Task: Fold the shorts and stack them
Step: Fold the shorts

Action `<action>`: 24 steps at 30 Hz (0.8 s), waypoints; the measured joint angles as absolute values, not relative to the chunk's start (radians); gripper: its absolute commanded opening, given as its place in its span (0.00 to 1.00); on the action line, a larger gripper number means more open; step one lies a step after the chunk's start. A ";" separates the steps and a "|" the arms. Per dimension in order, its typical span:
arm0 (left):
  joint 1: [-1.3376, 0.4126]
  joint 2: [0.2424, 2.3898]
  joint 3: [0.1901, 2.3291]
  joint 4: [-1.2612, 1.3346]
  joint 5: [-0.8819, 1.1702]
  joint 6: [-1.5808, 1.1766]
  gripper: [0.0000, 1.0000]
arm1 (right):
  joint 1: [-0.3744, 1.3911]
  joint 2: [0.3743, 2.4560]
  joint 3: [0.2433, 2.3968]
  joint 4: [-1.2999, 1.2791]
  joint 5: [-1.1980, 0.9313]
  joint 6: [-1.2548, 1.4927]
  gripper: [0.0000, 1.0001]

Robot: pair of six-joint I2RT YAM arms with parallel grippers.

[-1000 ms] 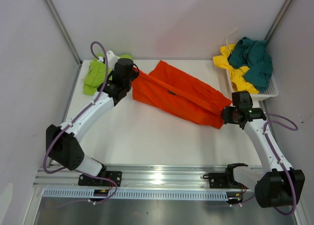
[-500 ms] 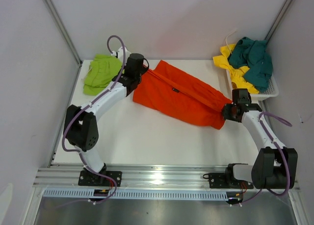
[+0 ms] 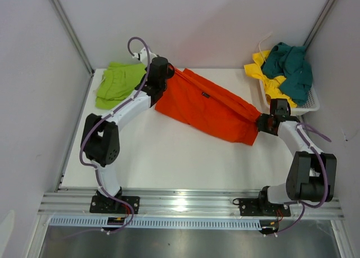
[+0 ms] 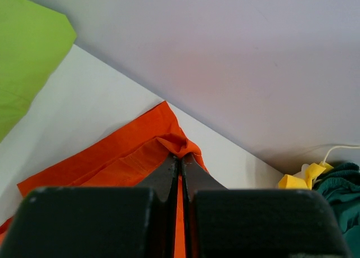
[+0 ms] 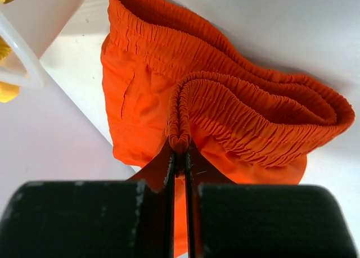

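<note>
The orange shorts (image 3: 208, 106) lie stretched slantwise across the back of the table, held at both ends. My left gripper (image 3: 170, 73) is shut on their hem corner (image 4: 177, 145) at the back left. My right gripper (image 3: 260, 123) is shut on the gathered elastic waistband (image 5: 181, 131) at the right end. A folded lime green pair (image 3: 115, 84) lies flat at the back left, its edge visible in the left wrist view (image 4: 25, 61). Yellow (image 3: 264, 72) and dark teal (image 3: 292, 69) pairs are heaped in the basket.
A white mesh basket (image 3: 311, 107) stands at the back right against the wall, its corner showing in the right wrist view (image 5: 22, 50). White walls close in the table at the back and both sides. An aluminium rail (image 3: 185, 202) carries both arm bases at the near edge.
Both arms carried the orange shorts towards the back: the left gripper went right and back past the green pair, the right gripper moved a little back. The cloth stayed gripped at both ends.
</note>
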State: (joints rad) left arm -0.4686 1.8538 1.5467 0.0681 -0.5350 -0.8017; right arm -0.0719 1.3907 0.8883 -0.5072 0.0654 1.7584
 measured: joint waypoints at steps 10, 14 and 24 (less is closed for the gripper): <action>-0.469 2.000 1.624 0.155 -0.527 -0.786 0.00 | -0.099 1.537 0.930 -0.442 0.056 1.748 0.00; -0.468 2.028 1.616 0.209 -0.524 -0.788 0.00 | -0.113 1.560 0.930 -0.411 0.055 1.735 0.00; -0.468 2.029 1.613 0.302 -0.517 -0.785 0.00 | -0.125 1.564 0.949 -0.373 0.052 1.724 0.00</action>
State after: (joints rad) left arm -0.4683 2.0289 1.6127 0.3023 -0.5167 -0.7853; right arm -0.1246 1.5642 0.9489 -0.3729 0.0517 1.7245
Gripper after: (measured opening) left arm 0.003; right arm 0.034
